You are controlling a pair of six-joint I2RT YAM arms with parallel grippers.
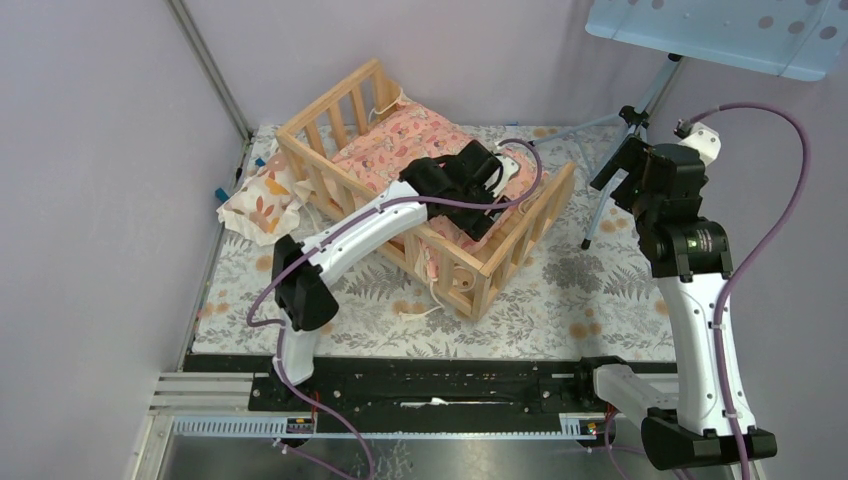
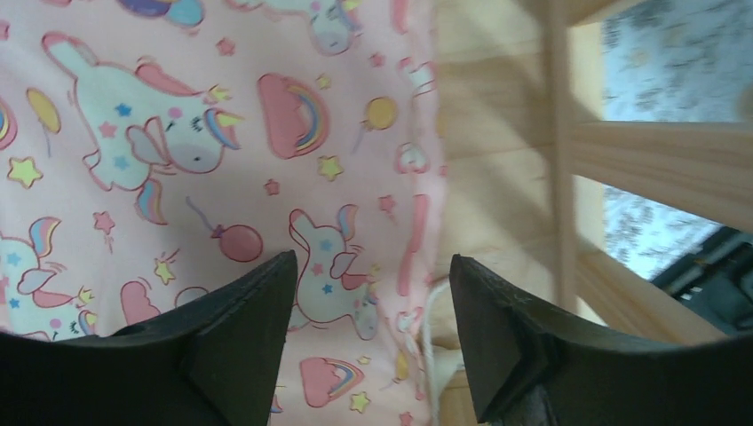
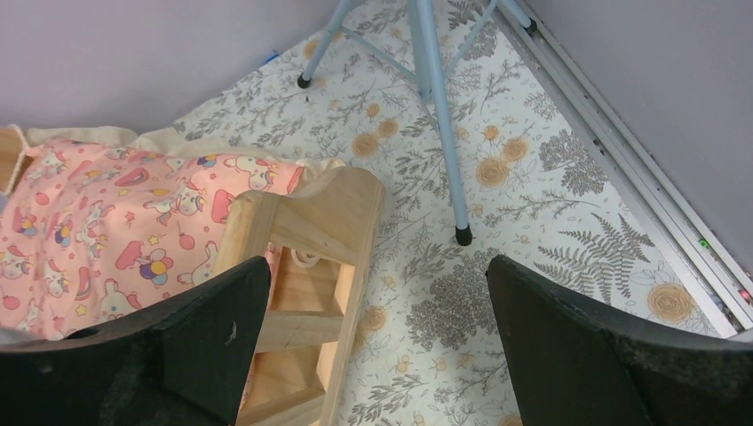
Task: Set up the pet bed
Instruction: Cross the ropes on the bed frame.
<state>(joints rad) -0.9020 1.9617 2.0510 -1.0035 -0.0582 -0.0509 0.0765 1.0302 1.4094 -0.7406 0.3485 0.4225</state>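
Slatted crib-like pet bed (image 1: 478, 290): pale natural wood. Flat fabric cushion (image 2: 178, 133): pink, printed with pastel unicorns, rainbows, stars.

- Desk (image 1: 560, 300): covered edge to edge with a pale mat printed in grey ferns and orange flowers, walls close on the left, back and right.
- Pet bed (image 1: 522, 225): light wood frame with slatted rails, standing on the mat around the middle, turned diagonally, near corner towards the front edge.
- Pillow (image 1: 262, 200): small, cream with orange leaf prints, crumpled on the mat at the left edge, just beside the bed's left rail.
- Tripod (image 3: 441, 115): pale blue legs with black feet planted on the mat right of the bed, near it, not touching.
- Cord (image 1: 420, 312): thin and white, lying loose on the mat by the bed's near corner.
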